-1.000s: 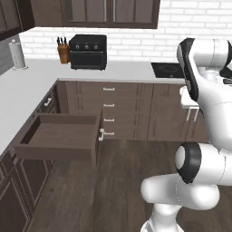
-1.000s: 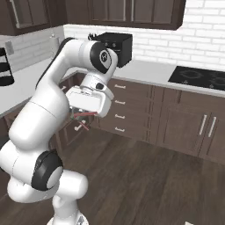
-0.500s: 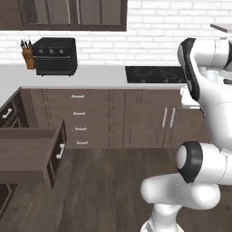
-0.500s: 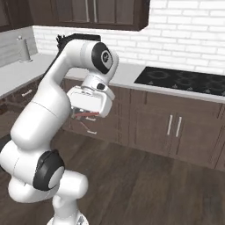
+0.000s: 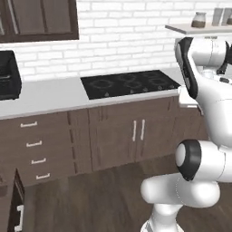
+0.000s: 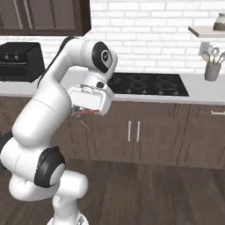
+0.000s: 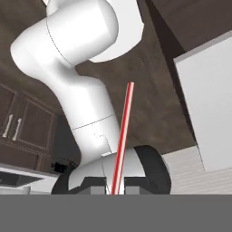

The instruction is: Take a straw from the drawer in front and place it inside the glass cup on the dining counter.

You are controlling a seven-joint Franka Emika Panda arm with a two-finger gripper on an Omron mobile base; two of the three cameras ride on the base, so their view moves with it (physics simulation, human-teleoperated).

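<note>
clamping the straw [image 7: 123,136] at its upper end, with the gripper [image 7: 113,189] closed tight on it and the long red-pink shaft running away from the finger tips over dark wood floor. likely handling as very light, thin and slick, stiff enough to hold straight yet easy to swing or slip in a one-end pinch; probably calling for slow carrying. poking out in red beneath the white hand [image 6: 90,100] in the right base view. beyond, passing brown cabinet doors [image 6: 134,131], a black cooktop [image 5: 129,83] and a white brick wall [image 6: 145,30].
</note>
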